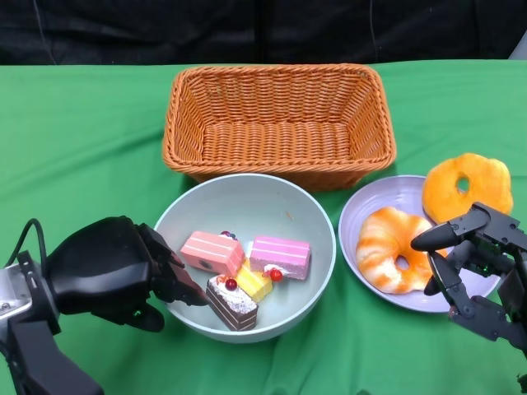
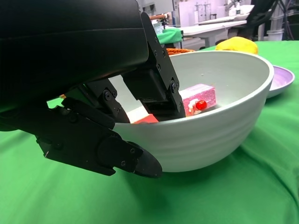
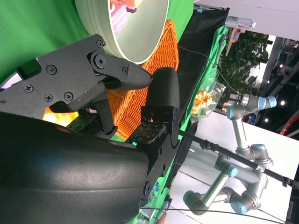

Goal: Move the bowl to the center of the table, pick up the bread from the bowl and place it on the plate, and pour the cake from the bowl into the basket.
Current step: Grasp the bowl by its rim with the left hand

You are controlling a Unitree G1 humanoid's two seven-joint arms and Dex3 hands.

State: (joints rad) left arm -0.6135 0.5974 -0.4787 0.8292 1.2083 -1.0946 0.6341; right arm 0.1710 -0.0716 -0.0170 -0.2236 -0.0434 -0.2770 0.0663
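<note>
The pale green bowl (image 1: 247,202) stands at the table's middle, just in front of the basket (image 1: 276,72). Several small cakes (image 1: 280,256) lie in it, pink, yellow and chocolate. My left hand (image 1: 111,271) straddles the bowl's left rim, fingers inside and thumb outside, as the left wrist view shows on the bowl (image 2: 219,135). A striped orange bread ring (image 1: 387,247) lies on the lilac plate (image 1: 375,206) to the bowl's right. My right hand (image 1: 473,255) hovers over the plate's right side with fingers nearly shut, holding nothing, a fingertip close to the bread.
A second orange bread ring (image 1: 468,185) rests at the plate's far right edge. The woven basket holds nothing. A green cloth (image 1: 82,148) covers the table, with a black backdrop behind. The right wrist view shows other robot arms (image 3: 243,154) beyond the table.
</note>
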